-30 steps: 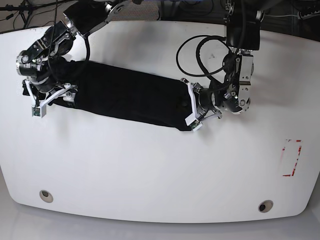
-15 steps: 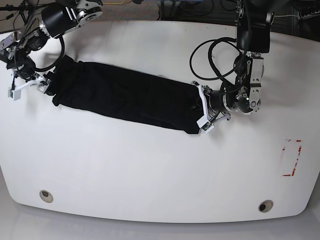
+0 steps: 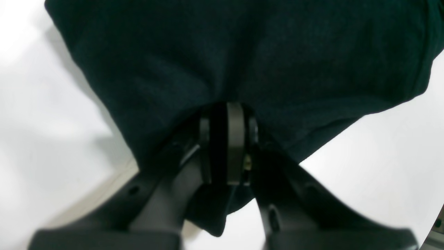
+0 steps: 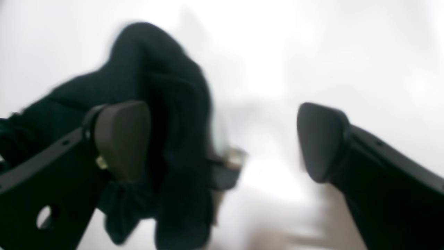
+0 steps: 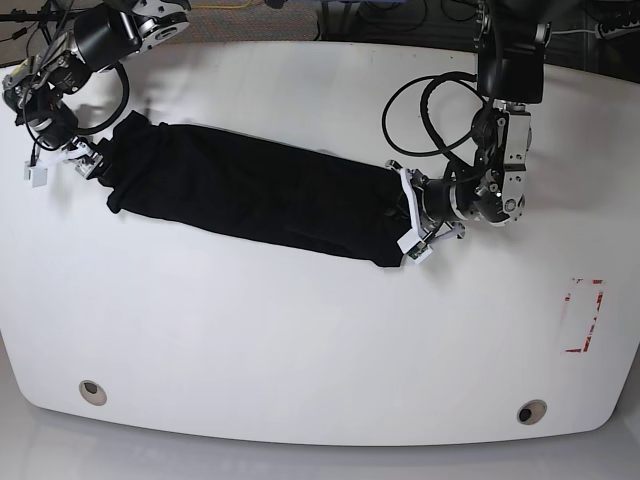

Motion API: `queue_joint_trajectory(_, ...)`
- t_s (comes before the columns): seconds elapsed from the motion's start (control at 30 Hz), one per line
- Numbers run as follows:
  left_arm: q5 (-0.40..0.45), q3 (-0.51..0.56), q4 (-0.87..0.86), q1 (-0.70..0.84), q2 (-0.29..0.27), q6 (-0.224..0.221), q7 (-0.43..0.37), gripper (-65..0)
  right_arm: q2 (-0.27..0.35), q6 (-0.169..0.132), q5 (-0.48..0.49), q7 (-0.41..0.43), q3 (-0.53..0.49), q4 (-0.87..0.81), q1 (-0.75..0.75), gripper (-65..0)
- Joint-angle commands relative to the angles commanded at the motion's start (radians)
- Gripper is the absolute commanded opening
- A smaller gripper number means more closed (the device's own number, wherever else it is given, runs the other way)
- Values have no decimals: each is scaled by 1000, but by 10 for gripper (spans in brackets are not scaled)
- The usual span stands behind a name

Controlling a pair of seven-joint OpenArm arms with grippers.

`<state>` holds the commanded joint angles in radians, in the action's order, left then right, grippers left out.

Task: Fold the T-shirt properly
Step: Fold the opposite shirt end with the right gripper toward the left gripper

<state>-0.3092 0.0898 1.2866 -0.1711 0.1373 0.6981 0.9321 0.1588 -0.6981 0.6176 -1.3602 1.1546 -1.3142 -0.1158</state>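
The T-shirt (image 3: 242, 59) is pinched between the left fingers (image 3: 236, 139).

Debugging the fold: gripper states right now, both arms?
Left gripper: closed on the T-shirt.
Right gripper: open, holding nothing; shirt end lies beside one finger.

(no readable text or labels)

White counter (image 5: 300, 330) fills the view, bright and evenly lit; two round holes (image 5: 92, 391) at 7 and 5 o'clock, red marking (image 5: 584, 315) at 4, dark cables (image 5: 360, 15) beyond at 12.
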Motion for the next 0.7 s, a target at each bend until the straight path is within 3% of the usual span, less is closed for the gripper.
queue_joint_trajectory(0.3,0,0,-5,0,0,0,-2,-607,-83,0,12,0,-75,-35,3,0)
queue_joint_trajectory(0.53,0,0,-5,0,3,0,-2,-607,-94,0,11,25,-110,-41,3,-2)
queue_joint_trajectory(0.6,0,0,-5,0,3,0,-2,-607,-87,0,11,40,-112,-40,3,-76)
queue_joint_trajectory(0.7,0,0,-5,2,5,0,-2,-607,-69,0,11,48,-110,-40,3,-258)
